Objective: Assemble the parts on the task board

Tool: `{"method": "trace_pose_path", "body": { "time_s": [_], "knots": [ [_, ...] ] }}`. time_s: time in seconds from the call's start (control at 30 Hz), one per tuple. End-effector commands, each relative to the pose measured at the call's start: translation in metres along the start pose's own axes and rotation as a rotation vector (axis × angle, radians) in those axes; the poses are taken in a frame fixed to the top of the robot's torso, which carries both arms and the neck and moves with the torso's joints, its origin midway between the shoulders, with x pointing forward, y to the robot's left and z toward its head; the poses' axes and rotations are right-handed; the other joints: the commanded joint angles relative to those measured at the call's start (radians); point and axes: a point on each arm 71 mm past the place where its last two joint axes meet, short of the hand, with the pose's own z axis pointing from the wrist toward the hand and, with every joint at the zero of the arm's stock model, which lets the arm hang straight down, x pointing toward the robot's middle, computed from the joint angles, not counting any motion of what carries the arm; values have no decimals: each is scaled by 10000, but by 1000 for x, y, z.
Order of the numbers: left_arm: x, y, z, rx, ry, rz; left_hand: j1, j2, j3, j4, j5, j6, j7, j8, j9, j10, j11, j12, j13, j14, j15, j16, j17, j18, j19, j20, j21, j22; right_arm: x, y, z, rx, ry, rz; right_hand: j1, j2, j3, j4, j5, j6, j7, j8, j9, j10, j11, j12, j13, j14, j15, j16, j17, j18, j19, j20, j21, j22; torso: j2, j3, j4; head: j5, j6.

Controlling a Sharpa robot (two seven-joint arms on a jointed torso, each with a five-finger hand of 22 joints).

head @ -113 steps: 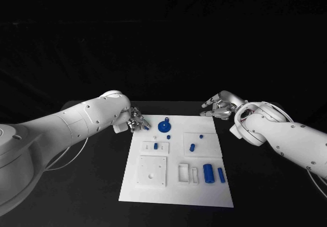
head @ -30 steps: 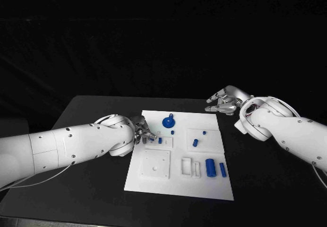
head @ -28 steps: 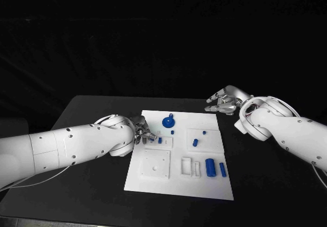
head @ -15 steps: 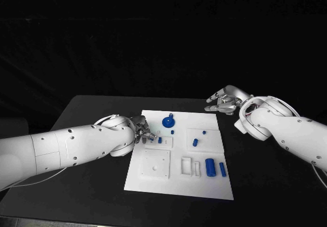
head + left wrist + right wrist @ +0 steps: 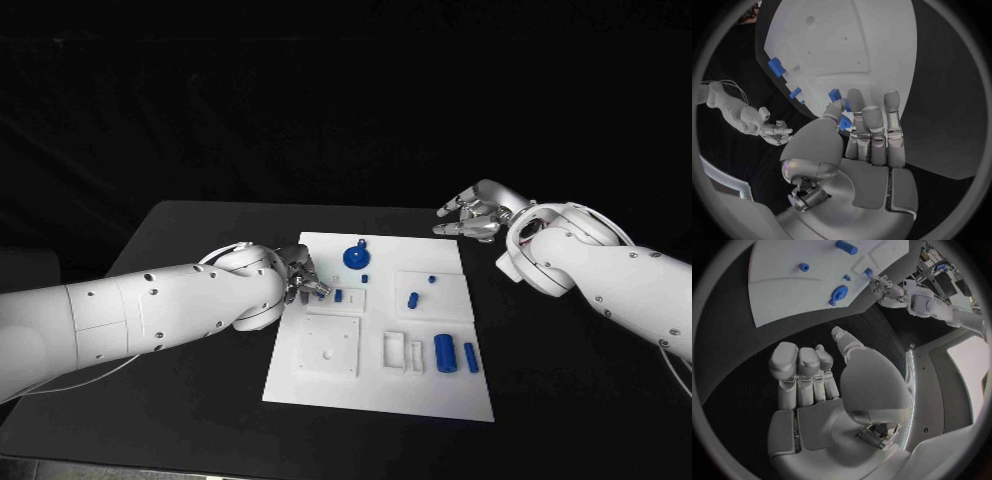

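I see the white rectangular task board [image 5: 378, 385] lying mid-table on the black table [image 5: 173, 250]. My left hand [image 5: 303, 282] sits at the board's 9 o'clock edge, fingers bunched over a small blue part [image 5: 844, 122] at the fingertips; whether it is pinched or only touched, I cannot tell. A short blue peg [image 5: 338, 296] stands just beside that hand, toward 3 o'clock. A round blue disc with a tab [image 5: 355, 259] rests near the board's 12 o'clock end. Two blue cylinders [image 5: 446, 353] lie side by side toward 5 o'clock. My right hand [image 5: 473, 217] hovers off the board's 1 o'clock corner, over the table, fingers loosely curled and holding nothing.
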Motion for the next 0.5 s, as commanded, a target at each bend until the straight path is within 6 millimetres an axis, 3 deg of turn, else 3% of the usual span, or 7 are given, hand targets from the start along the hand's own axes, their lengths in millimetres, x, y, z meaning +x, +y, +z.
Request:
{"method": "trace_pose_path", "body": {
  "time_s": [0.03,0.5],
  "knots": [
    [2,-1,0,51,195,191,27,114,619,-697,52,521,-463,32,8,391,-54,43,-9,46,5,-44,16,-154,0,-55,30,187,1,1,0,-50,119,-42,-91,-27,40,-3,61,38,33,-47,-13,-34,-23,1,11,-6,26,-22,8,118,345,40,-19,1163,-4,0,-2,14,-8],
    [4,0,-1,-10,330,250,25,130,626,-716,53,524,-462,16,22,389,-53,50,-23,46,6,-59,29,-154,2,-54,23,189,1,0,0,-48,123,-44,-91,-27,40,-3,61,38,33,-47,-13,-34,-23,1,11,-6,26,-22,8,118,345,40,-19,1163,0,0,-6,30,6]
  ]
}}
